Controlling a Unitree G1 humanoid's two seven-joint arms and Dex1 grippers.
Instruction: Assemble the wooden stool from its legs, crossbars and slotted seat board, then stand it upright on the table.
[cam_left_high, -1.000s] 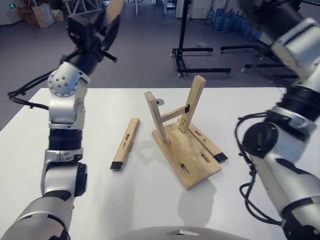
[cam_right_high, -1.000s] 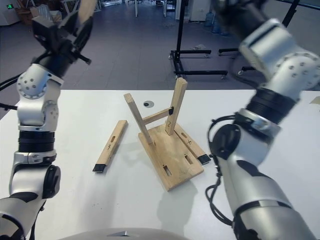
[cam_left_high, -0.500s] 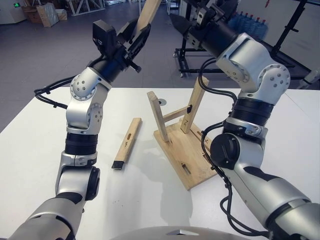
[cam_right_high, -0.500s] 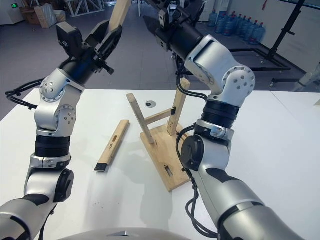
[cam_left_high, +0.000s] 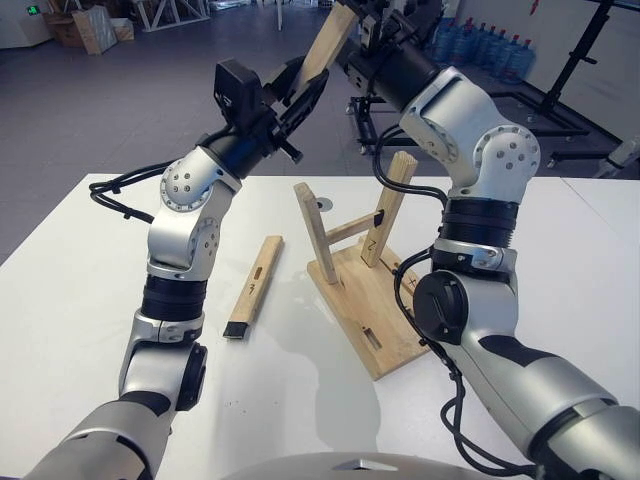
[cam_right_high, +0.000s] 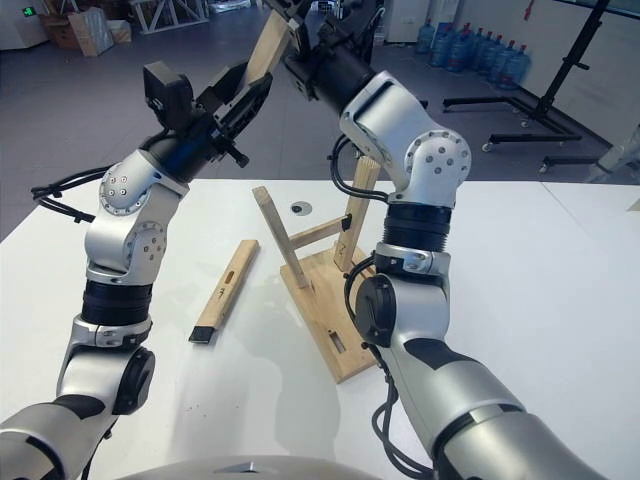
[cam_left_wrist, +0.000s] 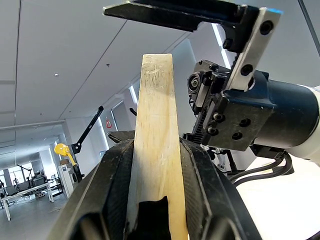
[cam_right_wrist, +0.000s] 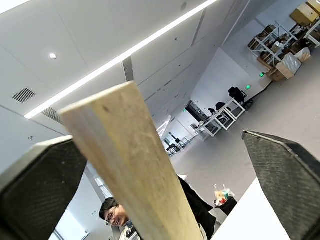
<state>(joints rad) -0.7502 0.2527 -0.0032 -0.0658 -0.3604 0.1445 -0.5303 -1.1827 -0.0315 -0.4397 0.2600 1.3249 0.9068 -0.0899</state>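
1. Two arms meet high above the surface. Your left gripper is clamped on a wooden leg near its lower end, and the rest of the leg slants up and to the right.
2. Seen from the left wrist, both fingers press flat against the held leg's sides, with no gap on either side.
3. Your right gripper is spread wide at the top end of the same leg. From the right wrist, that end stands between the two pads, much nearer one than the other. You cannot tell whether it touches the near pad.
4. Below them, the board lies flat near the middle of the surface, with its slots facing up.
5. Two upright legs rise from the board's far half. They lean apart at the top and are joined partway up by a crossbar.
6. One slotted piece with a black tip lies flat on the surface just left of the board, apart from it and at an angle to its long edge.
7. Another flat piece lies along the board's right edge, largely hidden behind your right arm.
8. Beyond the surface's far edge, black wheeled stands sit on the grey floor and water bottles are lined up behind them.
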